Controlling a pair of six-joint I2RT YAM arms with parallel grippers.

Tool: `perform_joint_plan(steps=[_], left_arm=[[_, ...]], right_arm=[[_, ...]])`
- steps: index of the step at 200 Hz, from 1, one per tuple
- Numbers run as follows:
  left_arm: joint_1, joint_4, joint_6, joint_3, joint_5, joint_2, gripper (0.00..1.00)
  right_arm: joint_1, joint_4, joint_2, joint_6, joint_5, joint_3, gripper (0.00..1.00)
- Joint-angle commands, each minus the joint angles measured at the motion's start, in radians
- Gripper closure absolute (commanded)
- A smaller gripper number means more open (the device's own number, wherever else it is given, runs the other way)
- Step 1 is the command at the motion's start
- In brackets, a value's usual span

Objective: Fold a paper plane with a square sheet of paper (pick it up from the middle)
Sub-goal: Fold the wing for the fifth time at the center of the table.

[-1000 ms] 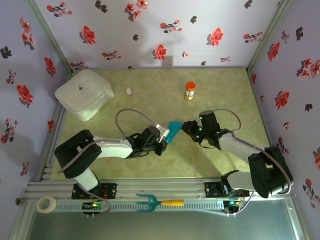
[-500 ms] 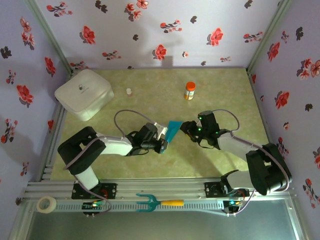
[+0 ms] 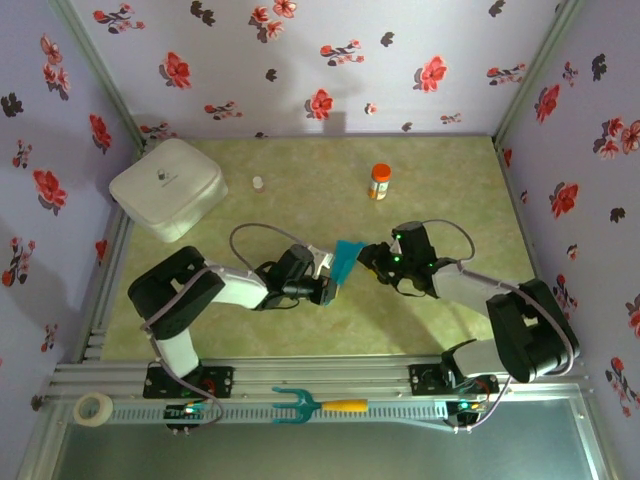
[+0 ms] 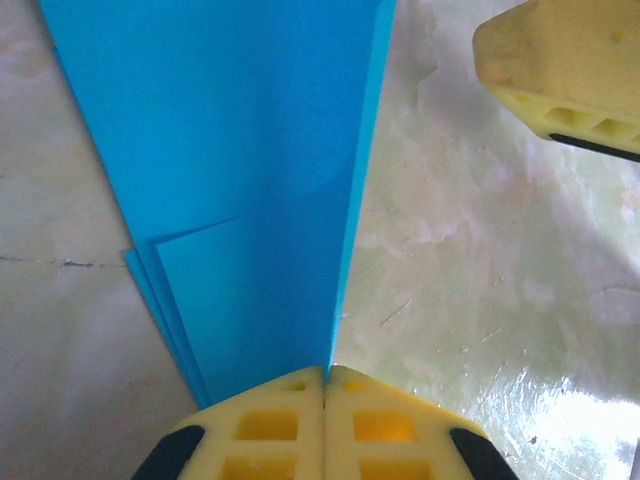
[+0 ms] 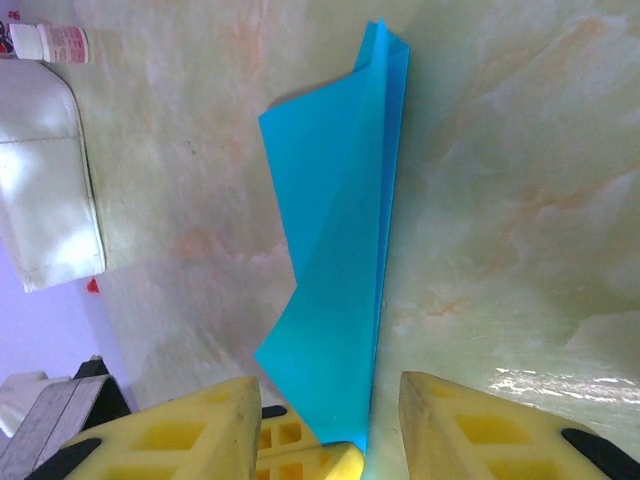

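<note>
Left gripper [image 4: 325,380], jaws shut on the narrow end of the half-folded paper plane [image 4: 250,150] at the middle of the tabletop [image 4: 480,250], should hold firm while the right gripper [image 5: 325,400], jaws half-open beside the paper's wider part, closes square on the crease; inner layers are hidden, and contact there is unclear.

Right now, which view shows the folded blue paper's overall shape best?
The right wrist view: the folded blue paper shows nearly whole, with its creases and flaps. The left wrist view crops it close, showing stacked edges and the left gripper shut on its narrow end. The top external view gives a small teal patch between the arms.
</note>
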Motion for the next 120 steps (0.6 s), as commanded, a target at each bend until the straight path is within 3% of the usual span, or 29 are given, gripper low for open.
perform_joint_plan(steps=[1, 62, 95, 120], left_arm=[[0.014, 0.048, -0.036, -0.012, 0.053, 0.024, 0.94], [0.025, 0.005, -0.028, 0.005, 0.059, 0.006, 0.93], [-0.006, -0.185, 0.074, 0.069, -0.040, -0.021, 0.91], [-0.057, -0.359, 0.160, 0.143, -0.194, -0.046, 0.90]], right_arm=[[0.010, 0.032, 0.019, -0.002, -0.023, -0.005, 0.59], [0.027, 0.011, 0.042, -0.003, -0.033, 0.041, 0.56], [0.038, -0.145, 0.046, -0.014, 0.053, 0.113, 0.51], [0.037, -0.239, 0.061, 0.003, 0.104, 0.147, 0.51]])
